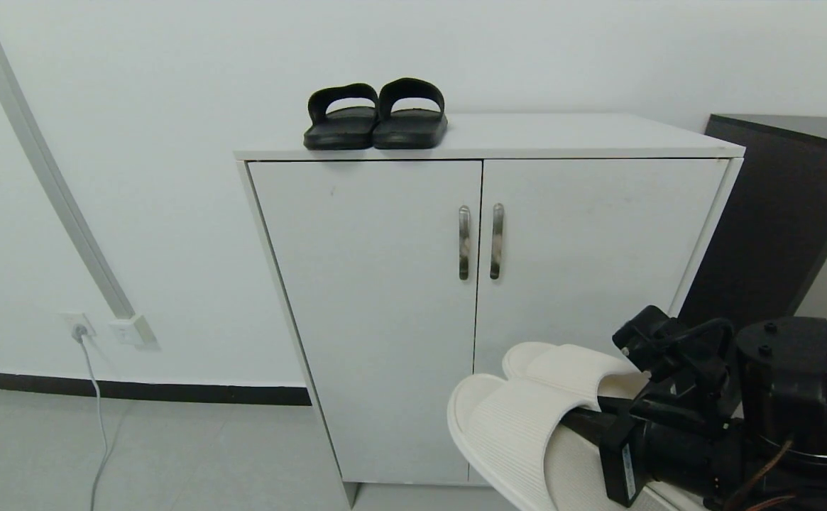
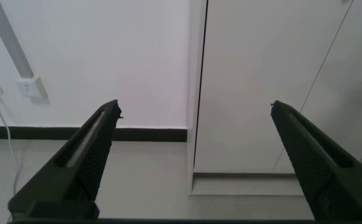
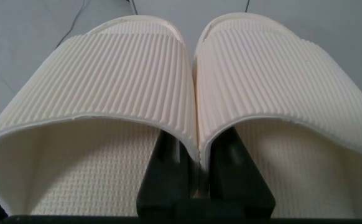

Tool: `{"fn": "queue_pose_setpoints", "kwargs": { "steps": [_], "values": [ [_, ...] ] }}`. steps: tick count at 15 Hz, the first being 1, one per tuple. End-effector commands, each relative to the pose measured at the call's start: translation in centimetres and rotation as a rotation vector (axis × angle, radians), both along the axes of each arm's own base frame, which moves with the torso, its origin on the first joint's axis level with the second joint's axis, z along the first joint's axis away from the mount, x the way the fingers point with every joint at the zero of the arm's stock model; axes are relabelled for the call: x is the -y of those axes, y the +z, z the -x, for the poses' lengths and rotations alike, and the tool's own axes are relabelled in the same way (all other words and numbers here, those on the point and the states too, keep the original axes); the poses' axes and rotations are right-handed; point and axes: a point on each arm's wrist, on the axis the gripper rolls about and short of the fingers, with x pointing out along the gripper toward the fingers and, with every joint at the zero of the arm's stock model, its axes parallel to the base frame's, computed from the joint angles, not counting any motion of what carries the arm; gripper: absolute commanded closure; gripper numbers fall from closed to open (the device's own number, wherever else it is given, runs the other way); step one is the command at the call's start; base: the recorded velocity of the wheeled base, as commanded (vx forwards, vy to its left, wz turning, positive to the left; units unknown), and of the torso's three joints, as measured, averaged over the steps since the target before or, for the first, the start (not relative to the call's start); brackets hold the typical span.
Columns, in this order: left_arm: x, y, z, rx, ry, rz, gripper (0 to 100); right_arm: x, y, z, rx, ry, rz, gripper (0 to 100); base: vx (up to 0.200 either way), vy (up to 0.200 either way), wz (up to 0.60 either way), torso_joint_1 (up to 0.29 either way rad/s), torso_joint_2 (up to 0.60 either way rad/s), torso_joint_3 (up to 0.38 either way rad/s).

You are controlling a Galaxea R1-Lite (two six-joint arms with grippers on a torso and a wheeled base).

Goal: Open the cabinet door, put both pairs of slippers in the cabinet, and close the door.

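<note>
A white two-door cabinet (image 1: 385, 298) stands against the wall with both doors shut. Its two metal handles (image 1: 463, 242) meet at the centre. On its top, toward the left, sits a pair of black slippers (image 1: 375, 117), side by side. My right gripper (image 1: 598, 415) is low in front of the right door. It is shut on a pair of white ribbed slippers (image 1: 527, 419), pinching their inner strap edges together (image 3: 196, 155). My left gripper (image 2: 195, 107) is open and holds nothing. It sits low, facing the cabinet's bottom left corner (image 2: 196, 174).
A dark cabinet (image 1: 782, 213) stands right beside the white one. On the wall to the left are a slanted white conduit (image 1: 44, 163) and a socket (image 1: 78, 328) with a cable hanging to the floor. Bare grey floor (image 1: 136, 454) lies left of the cabinet.
</note>
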Motion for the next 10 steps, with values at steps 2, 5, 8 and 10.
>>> {"fn": "queue_pose_setpoints", "kwargs": {
  "steps": [2,5,8,10],
  "values": [
    [0.0,0.0,0.0,-0.001,0.002,-0.006,0,0.3,0.0,0.3,0.002,0.005,0.0,100,0.0,0.0,0.0,-0.016,0.03,0.028],
    [0.0,0.1,-0.1,-0.015,0.002,-0.006,0,0.3,-0.1,0.3,0.007,0.01,0.01,100,0.0,0.0,0.0,-0.012,0.09,0.098],
    [0.0,0.2,-0.1,-0.005,0.006,-0.009,0,0.3,-0.1,0.3,0.011,0.01,0.017,100,0.0,0.0,0.0,0.0,0.0,0.0],
    [-0.1,1.3,0.3,0.041,0.034,0.001,0,0.3,-0.2,0.3,0.009,0.008,0.017,100,0.0,0.0,0.0,0.0,0.0,0.0]
  ]
}}
